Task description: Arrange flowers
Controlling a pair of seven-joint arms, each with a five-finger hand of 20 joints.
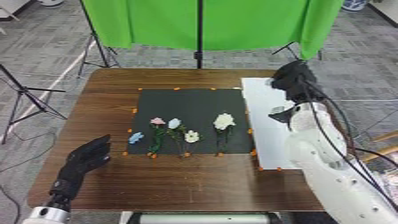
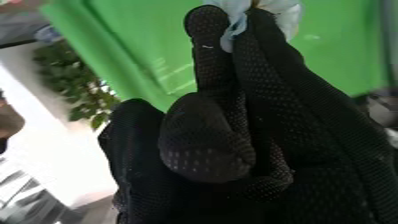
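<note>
The right hand pinches a pale blue flower over the white sheet, on the right of the counter; too strong grip may crush it, too weak may drop it.

Open mat beyond flowers

Fairly even light covers the head view, brightening the white board right of centre. In the right wrist view, a white surface beside the leafy plant looks washed out.
</note>
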